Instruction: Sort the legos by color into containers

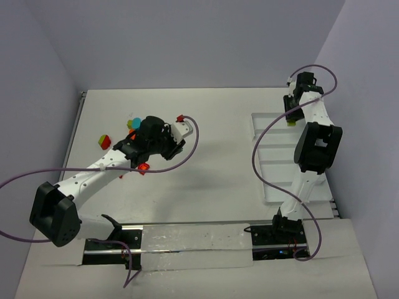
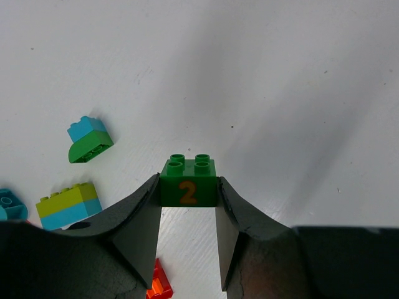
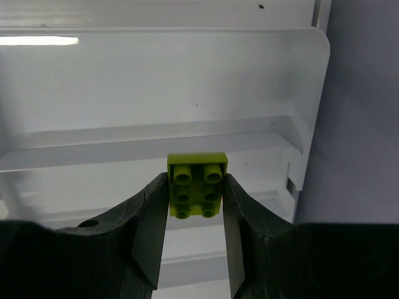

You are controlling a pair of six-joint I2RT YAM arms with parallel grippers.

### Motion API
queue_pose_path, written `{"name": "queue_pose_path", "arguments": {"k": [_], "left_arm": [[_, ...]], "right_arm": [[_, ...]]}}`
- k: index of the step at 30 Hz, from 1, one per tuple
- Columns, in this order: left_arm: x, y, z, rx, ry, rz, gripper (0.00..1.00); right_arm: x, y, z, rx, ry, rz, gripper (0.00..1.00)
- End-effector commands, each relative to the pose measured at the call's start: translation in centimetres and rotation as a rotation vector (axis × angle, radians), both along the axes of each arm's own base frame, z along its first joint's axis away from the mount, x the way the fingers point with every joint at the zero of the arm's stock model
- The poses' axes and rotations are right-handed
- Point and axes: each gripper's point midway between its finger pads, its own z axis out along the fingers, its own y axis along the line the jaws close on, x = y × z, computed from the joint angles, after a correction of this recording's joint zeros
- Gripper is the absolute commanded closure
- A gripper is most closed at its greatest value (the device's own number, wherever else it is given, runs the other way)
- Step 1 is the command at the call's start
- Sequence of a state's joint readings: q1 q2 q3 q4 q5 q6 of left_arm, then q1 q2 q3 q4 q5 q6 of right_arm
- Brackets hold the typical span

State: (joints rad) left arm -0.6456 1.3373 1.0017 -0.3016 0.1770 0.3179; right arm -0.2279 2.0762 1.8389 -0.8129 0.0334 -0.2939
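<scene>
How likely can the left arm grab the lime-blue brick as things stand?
Probably not yet: the left fingers are shut on the green brick. The lime-blue brick lies on the table close by with nothing over it, so once they are emptied the way looks free.

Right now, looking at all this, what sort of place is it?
Most likely a robot test bench in a lab: a white table boxed in by plain walls, a left arm and a right arm bolted at its near edge, and toy bricks and a white divided tray laid out for sorting.
</scene>
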Motion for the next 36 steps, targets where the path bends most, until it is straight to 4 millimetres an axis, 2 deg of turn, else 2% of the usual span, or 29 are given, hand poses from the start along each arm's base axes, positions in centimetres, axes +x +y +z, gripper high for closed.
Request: {"name": "queue_pose_path", "arguments": {"k": [1, 13, 23, 31, 34, 36], "left_arm": [[1.4, -0.9, 2.5, -0.052, -0.054, 0.006, 1.0], [1.7, -1.3, 1.6, -0.048, -0.043, 0.005, 1.0], [1.7, -1.4, 0.7, -0.038, -0.027, 0.0, 1.0], [1.7, -1.5, 0.6, -0.039, -0.019, -0.002, 1.0], [1.7, -1.6, 0.6, -0.039, -0.016, -0.004, 1.0], [1.7, -1.5, 0.7, -0.04, -0.017, -0.003, 1.0]], "right_arm": [[1.3, -2.6, 2.3, -0.077, -0.033, 0.034, 0.92], [2.6, -4.0, 0.2, -0.098, 0.022, 0.055, 0.89], [2.4, -4.3, -1.9, -0.098, 0.067, 0.061, 0.78], [2.6, -4.8, -2.4, -0.117, 0.074, 0.051, 0.51], [2.7, -4.8, -2.2, -0.116, 0.069, 0.049, 0.33], [2.7, -4.8, -1.9, -0.115, 0.065, 0.047, 0.25]]}}
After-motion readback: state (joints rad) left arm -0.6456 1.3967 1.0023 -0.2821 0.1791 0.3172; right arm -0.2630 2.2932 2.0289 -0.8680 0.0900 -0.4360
